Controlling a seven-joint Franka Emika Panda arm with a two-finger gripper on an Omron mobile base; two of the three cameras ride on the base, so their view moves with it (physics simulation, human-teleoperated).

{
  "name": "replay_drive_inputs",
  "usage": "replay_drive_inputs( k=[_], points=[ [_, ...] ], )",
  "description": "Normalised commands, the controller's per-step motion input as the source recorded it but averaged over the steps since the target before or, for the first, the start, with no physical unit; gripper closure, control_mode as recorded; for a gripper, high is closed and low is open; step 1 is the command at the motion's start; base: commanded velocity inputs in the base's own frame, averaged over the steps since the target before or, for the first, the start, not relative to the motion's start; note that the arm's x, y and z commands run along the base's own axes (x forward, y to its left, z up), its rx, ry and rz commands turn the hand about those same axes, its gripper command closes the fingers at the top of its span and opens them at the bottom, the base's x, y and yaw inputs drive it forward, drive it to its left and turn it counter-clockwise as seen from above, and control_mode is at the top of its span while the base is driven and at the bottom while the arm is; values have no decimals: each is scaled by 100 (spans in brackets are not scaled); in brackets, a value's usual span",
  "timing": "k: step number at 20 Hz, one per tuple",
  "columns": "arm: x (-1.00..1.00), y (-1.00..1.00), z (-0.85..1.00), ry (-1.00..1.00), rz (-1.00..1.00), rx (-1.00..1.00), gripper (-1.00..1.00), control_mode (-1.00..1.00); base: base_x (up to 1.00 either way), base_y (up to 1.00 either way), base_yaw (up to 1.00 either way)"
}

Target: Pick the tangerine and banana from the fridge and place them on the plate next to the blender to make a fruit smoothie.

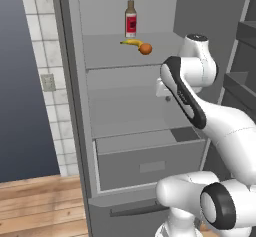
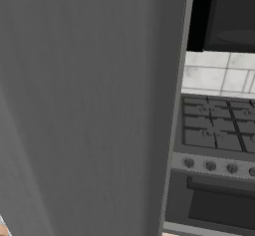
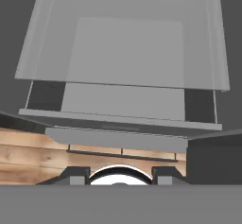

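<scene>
The fridge [image 1: 130, 106] stands open in the left base view. On its upper shelf a yellow banana [image 1: 131, 42] lies touching an orange tangerine [image 1: 145, 49], in front of a dark bottle [image 1: 131, 15]. My arm reaches in front of the middle shelf, below and right of the fruit. In the hand view my gripper [image 3: 120, 173] is open, its fingertips [image 3: 75, 173] apart with nothing between them, looking down over a grey shelf [image 3: 123, 43] and the lower drawer [image 3: 123, 102]. The plate and blender are out of view.
The fridge's grey side wall [image 2: 84, 105] is close on the left of the right base view, with a stove [image 2: 219, 130] and oven beyond it. Ribbed door shelves [image 1: 242, 56] stand right of the arm. A wooden floor [image 1: 35, 206] lies below.
</scene>
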Motion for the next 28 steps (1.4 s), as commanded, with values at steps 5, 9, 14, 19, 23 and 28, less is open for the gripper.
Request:
replay_drive_inputs(
  k=[5, 9, 14, 19, 23, 28],
  points=[
    [-47, 38, 6, -30, 0, -6, -100, -100, 0, 0, 0],
    [-60, 95, 59, -67, -5, -10, -100, -100, 0, 0, 0],
    [14, 40, 81, -32, -11, -3, -100, -100, 0, 0, 0],
    [57, 0, 57, -2, -4, 0, -100, -100, 0, 0, 0],
    [41, 0, 41, 0, 0, 0, -100, -100, 0, 0, 0],
    [42, 0, 16, 0, 0, 0, -100, -100, 0, 0, 0]
  ],
)
